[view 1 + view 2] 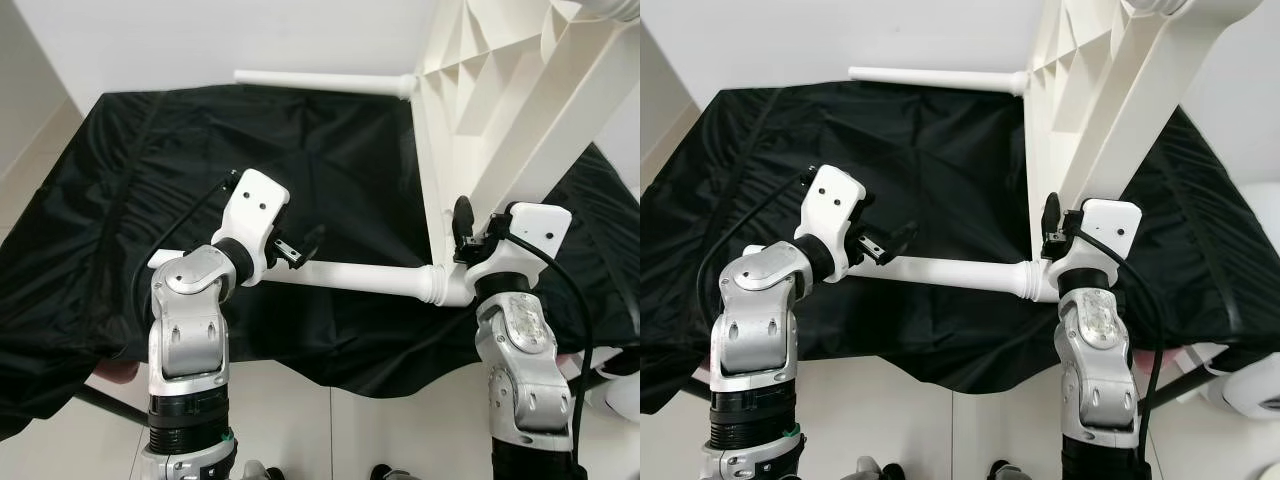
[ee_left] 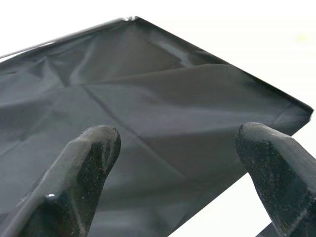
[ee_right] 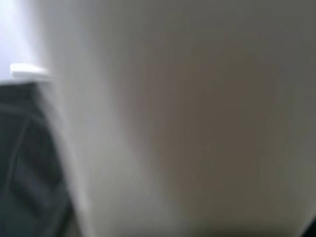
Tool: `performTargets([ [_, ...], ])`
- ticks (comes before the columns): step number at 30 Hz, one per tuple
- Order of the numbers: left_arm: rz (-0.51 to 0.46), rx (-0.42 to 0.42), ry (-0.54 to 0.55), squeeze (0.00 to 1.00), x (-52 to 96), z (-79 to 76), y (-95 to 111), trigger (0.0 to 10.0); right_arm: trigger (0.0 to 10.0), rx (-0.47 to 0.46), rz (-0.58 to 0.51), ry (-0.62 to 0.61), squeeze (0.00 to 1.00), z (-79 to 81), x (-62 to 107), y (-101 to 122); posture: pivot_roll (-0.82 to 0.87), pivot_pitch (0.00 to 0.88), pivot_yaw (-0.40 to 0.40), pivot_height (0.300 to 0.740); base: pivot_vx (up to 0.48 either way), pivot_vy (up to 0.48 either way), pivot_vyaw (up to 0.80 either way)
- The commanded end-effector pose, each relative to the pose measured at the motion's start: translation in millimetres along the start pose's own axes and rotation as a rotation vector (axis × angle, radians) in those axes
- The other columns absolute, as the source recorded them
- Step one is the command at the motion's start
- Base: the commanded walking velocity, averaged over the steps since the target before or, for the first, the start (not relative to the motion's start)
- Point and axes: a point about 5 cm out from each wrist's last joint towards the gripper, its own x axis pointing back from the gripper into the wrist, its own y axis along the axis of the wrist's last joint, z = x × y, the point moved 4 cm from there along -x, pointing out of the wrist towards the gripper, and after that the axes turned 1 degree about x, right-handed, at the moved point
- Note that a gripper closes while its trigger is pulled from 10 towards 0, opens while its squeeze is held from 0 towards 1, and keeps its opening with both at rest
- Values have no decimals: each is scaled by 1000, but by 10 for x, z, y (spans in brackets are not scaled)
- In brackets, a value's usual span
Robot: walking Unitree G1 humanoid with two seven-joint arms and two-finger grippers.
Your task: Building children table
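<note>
Nearest the camera: 2 silver arms rising from the bottom edge, floor tiles below them. Left hand (image 1: 305,245) sits over the middle of a white table leg (image 1: 370,278) that lies roughly level over the black cloth (image 1: 120,200). In the left wrist view its fingers (image 2: 84,168) are spread wide apart with just cloth between them, so the left hand is released and grasping nothing; from the head views it looks just beside or lightly against the leg, cannot tell which.

Right hand (image 1: 463,232) is up against the white ribbed table frame (image 1: 500,110), close to the socket where the near leg joins. The frame is tipped on edge, leaning up and off the top right. Right wrist view is a white blur, very close to plastic. Cannot tell whether the right hand is clenched on the frame or just pressed to it.

A 2nd white leg (image 1: 320,80) sticks out level from the far corner of the frame, over the back of the cloth; looks already fitted.

Step in hand, my read: near leg is seated at its socket, being fitted or twisted tight, with the right hand steadying the frame. Probably mid-assembly, 2 legs on this side; the other side is out of view.

Next move likely needs the left hand to clamp round the leg and turn or push it along its axis into the socket, while the right keeps the frame from tipping. Risk: the frame slides on the cloth.
</note>
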Motion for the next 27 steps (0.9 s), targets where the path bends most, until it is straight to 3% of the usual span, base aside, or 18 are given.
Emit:
performTargets([
  [1, -12, -5, 297, 0, 45, 290, 8, 10000, 10000, -13, 13, 36, 1000, 67, -16, -39, -167, 134, 75, 740, 0, 0, 0],
  [2, -17, -27, 309, 0, 49, 351, 22, 10000, 10000, 16, 21, 89, 765, 110, -75, -55, -149, 135, 48, 740, 0, 0, 0],
  [3, -19, -31, 320, 0, 54, 385, 25, 10000, 10000, 31, 20, 118, 0, 135, -98, -53, -147, 135, 45, 740, 0, 0, 0],
  [11, -30, -48, 333, 0, 85, 449, 36, 10000, 10000, 52, -37, 212, 0, 229, -188, 88, -127, 132, 15, 740, 0, 0, 0],
  [17, -19, -28, 333, 0, 103, 420, -25, 10000, 10000, 38, -79, 190, 0, 159, -174, 110, -111, 121, 8, 740, 0, 0, 0],
  [22, -34, 14, 300, 0, 114, 377, -62, 10000, 10000, -62, -132, 228, 0, 158, -65, 165, -108, 116, 14, 740, 0, 0, 0],
  [25, -40, 3, 262, 0, 112, 330, -96, 10000, 10000, -63, -135, 236, 0, 122, -19, 139, -107, 115, 19, 740, 0, 0, 0],
  [27, -37, -14, 221, 0, 136, 277, -155, 10000, 10000, -50, -112, 211, 0, 28, 99, 53, -114, 121, 34, 740, 0, 0, 0],
])
